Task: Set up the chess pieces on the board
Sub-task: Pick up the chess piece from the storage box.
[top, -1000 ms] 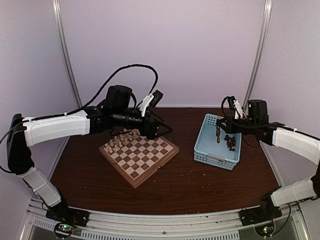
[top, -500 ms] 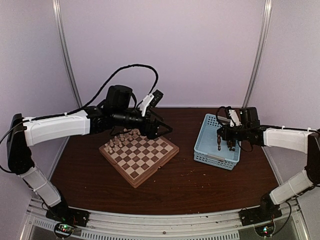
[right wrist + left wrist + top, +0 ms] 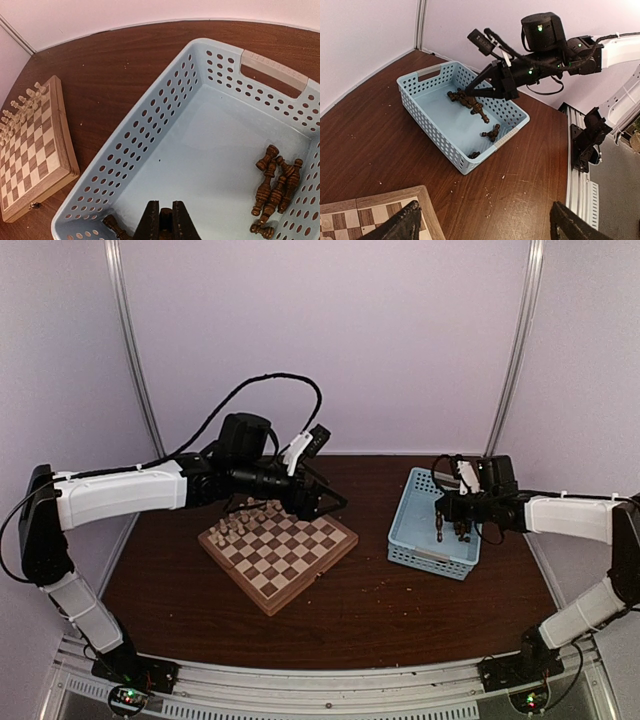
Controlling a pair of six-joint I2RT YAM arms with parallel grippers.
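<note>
The board [image 3: 285, 562] lies left of centre, with cream chess pieces [image 3: 236, 521] lined along its far-left edge. My left gripper [image 3: 326, 502] hovers open over the board's far-right corner, its fingers [image 3: 395, 227] wide apart above bare table with nothing between them. My right gripper [image 3: 165, 216] is inside the blue basket [image 3: 165, 115], shut on a dark chess piece [image 3: 165, 222] that hangs upright from it [image 3: 438, 527]. Several more dark pieces [image 3: 275, 185] lie along the basket's right wall, and one [image 3: 114, 227] lies by the near-left corner.
The basket [image 3: 430, 558] stands right of the board [image 3: 30, 150] on the dark wooden table. Crumbs dot the table [image 3: 502, 175] between them. Purple walls close the back and sides; a metal rail [image 3: 320, 695] runs along the near edge.
My right arm has lowered over the basket with the dark piece still in its jaws. The left arm has shifted only slightly.
</note>
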